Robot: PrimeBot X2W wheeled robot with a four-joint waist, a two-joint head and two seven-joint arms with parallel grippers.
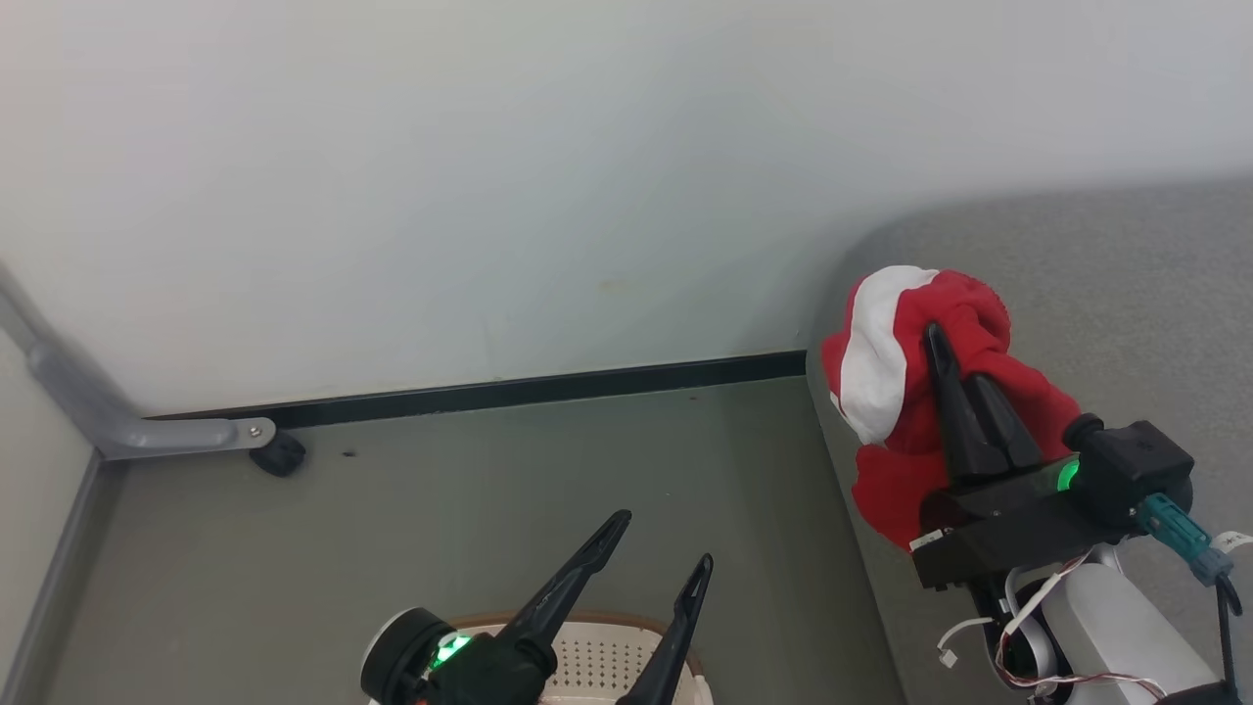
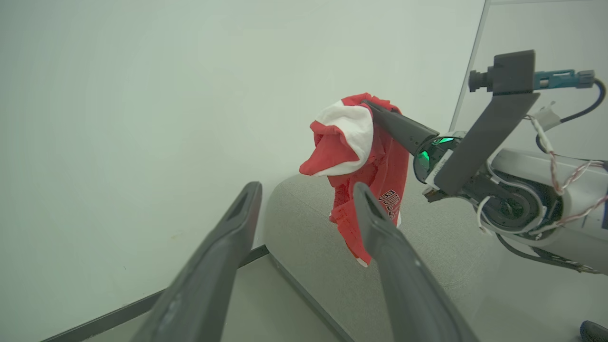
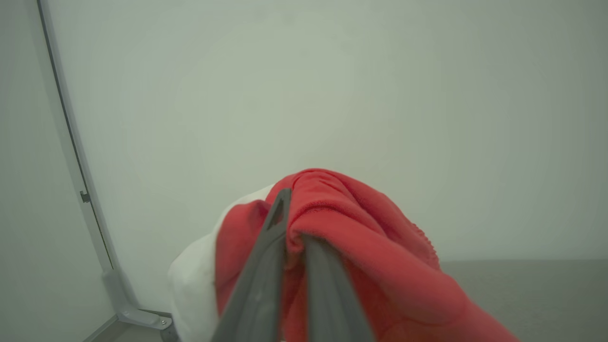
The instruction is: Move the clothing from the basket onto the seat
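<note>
At the far left a grey metal bar (image 1: 147, 431) runs down to the floor (image 1: 489, 470), with a small black foot at its end. The floor next to it is bare all the way to the wall.

The left tool (image 1: 664, 537) is next. Its two fingers are wide apart and hold nothing. It hangs over the basket (image 1: 489, 620), whose brown rim and dotted wall peek in at the bottom. What lies inside the basket cannot be seen.

Then comes the left edge of the grey sofa (image 1: 1077, 294), with its round back corner close to the wall. The red and white shirt (image 1: 881, 362) hangs in the air right over that edge. It does not touch the sofa yet. In the left wrist view the shirt (image 2: 342, 142) dangles down with black letters on it, and the sofa (image 2: 304, 213) is under it.

The right tool (image 1: 954, 372) has its fingers pressed together on the shirt, and red cloth lies over one finger (image 3: 266, 266).

Here is what could go wrong. The shirt is very near the sofa's left edge. If the right tool lets go here, part of the shirt may slide off and fall on the floor. The cloth lying over the finger may also stick to it when the fingers part, so the shirt may not drop at all.

There is plenty of bare sofa to the right of the shirt, so going that way looks safest. The wall is close behind, so there is little room to push forward. The left tool is well apart from the shirt.
</note>
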